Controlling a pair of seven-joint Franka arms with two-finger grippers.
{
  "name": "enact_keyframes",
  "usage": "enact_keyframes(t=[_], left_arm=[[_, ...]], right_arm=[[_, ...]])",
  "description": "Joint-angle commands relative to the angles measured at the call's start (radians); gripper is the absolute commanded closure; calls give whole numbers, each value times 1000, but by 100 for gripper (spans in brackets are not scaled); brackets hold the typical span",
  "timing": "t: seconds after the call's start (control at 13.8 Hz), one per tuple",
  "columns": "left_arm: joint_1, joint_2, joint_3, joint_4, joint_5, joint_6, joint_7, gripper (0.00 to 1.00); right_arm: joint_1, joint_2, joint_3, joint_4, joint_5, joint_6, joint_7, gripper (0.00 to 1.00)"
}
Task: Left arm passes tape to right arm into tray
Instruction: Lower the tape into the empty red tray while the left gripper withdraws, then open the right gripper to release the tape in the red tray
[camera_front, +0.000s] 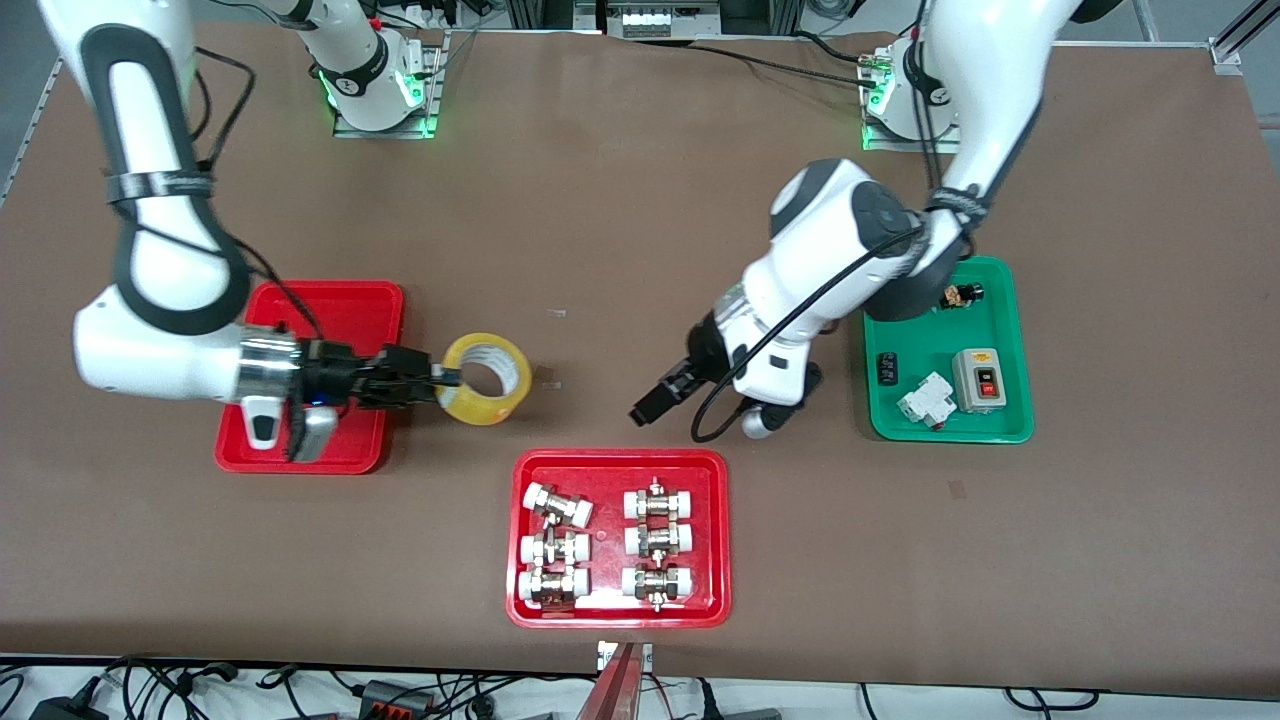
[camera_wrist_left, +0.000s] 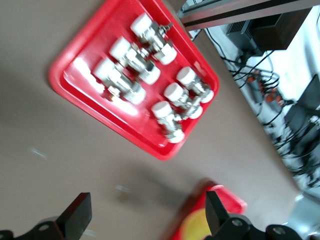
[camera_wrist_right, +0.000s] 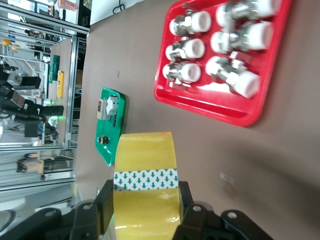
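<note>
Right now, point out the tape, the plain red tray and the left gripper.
tape (camera_front: 487, 379), front view, yellow outer band.
plain red tray (camera_front: 340, 300), front view, bare floor.
left gripper (camera_front: 655, 400), front view, between the open fingertips.

Bright, even overhead light with soft shadows; the left wrist view is motion-blurred, with glare on the metal fittings (camera_wrist_left: 135, 65)

Bare worktop (camera_front: 600, 250) between plain red tray (camera_front: 340, 300) and green tray (camera_front: 1000, 425); fittings tray (camera_front: 620, 610) blocking nearer the camera.
</note>
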Motion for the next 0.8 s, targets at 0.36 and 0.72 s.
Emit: enact_keyframes(t=[0.36,0.72], left_arm=[[224,-95,-22,162,0,-741,496,0],[307,-202,-20,184,278,-1023,779,0]], right_arm=[[-313,88,11,-16,-270,-237,-253,100],[-384,181,11,-14,-361,-236,-419,96]])
